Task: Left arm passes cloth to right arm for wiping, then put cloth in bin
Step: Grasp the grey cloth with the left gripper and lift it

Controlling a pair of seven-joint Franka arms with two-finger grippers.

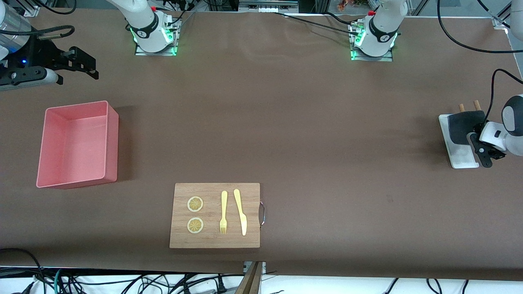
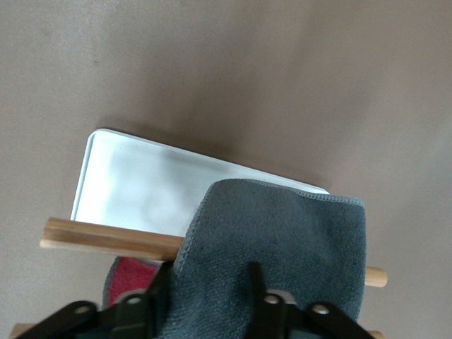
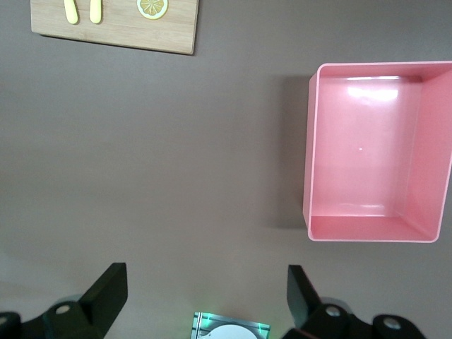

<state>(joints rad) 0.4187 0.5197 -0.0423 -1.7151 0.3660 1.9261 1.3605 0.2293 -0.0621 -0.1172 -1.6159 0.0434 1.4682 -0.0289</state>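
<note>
The cloth (image 1: 463, 126) hangs dark grey face up over two wooden pegs (image 1: 461, 107) on the white tray (image 1: 461, 160) at the left arm's end of the table. In the left wrist view the cloth (image 2: 282, 240) shows a strip of its red face under one peg (image 2: 106, 236). My left gripper (image 1: 482, 153) (image 2: 206, 282) is down on the cloth, with its fingers half closed and pressing into a fold. My right gripper (image 1: 88, 65) (image 3: 205, 289) is open and empty, up in the air near its own end of the table. The pink bin (image 1: 110, 143) (image 3: 311, 155) is empty.
A wooden board (image 1: 216, 241) (image 3: 120, 32) lies near the front camera's edge of the table. It carries two lemon slices (image 1: 195, 204), a yellow fork (image 1: 223, 212) and a yellow knife (image 1: 240, 211). A metal handle (image 1: 262, 214) sticks out of its side.
</note>
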